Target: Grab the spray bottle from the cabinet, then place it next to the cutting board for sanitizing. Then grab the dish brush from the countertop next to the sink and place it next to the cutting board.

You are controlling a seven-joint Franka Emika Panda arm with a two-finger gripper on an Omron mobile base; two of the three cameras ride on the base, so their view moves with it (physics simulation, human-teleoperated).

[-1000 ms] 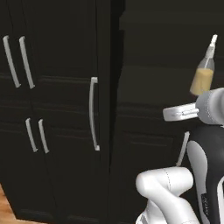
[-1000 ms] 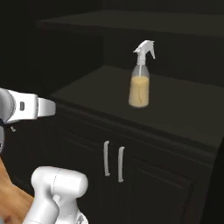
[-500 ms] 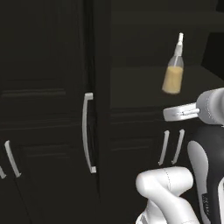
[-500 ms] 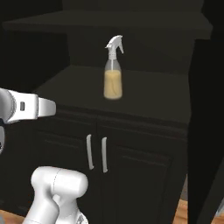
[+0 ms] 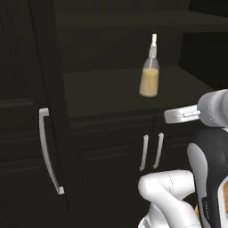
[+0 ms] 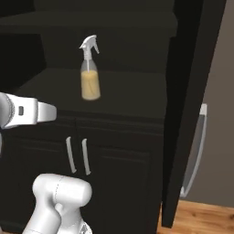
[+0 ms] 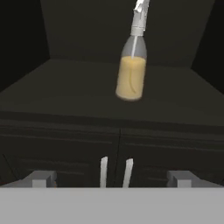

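- Left base view: spray bottle (image 5: pixel 149 73) stands upright on the dark open shelf of the cabinet (image 5: pixel 102 89), toward the shelf's right half, back from the front edge. Pale yellow liquid fills roughly the lower body. An open cabinet door (image 5: pixel 44 111) with a silver bar handle (image 5: pixel 48 151) stands at left. Two short handles (image 5: pixel 150 151) sit on the lower doors under the shelf. The arm's white forearm crosses at right, below shelf level and well apart from the bottle.
- Right base view: same bottle (image 6: pixel 90 75) upright on the shelf, left of centre, trigger head pointing right. Open door edge (image 6: pixel 185 114) at right, wood floor (image 6: pixel 196 219) beneath it. White arm link at left, level with the shelf front.
- Hand view: gripper (image 7: pixel 111 179) aimed at the cabinet front, finger tips (image 7: pixel 41 178) spread wide apart with nothing between them, so jaws released. Bottle (image 7: pixel 131 72) is above and ahead, on the shelf, not touched. The pair of lower door handles (image 7: pixel 116 171) sits between the tips.
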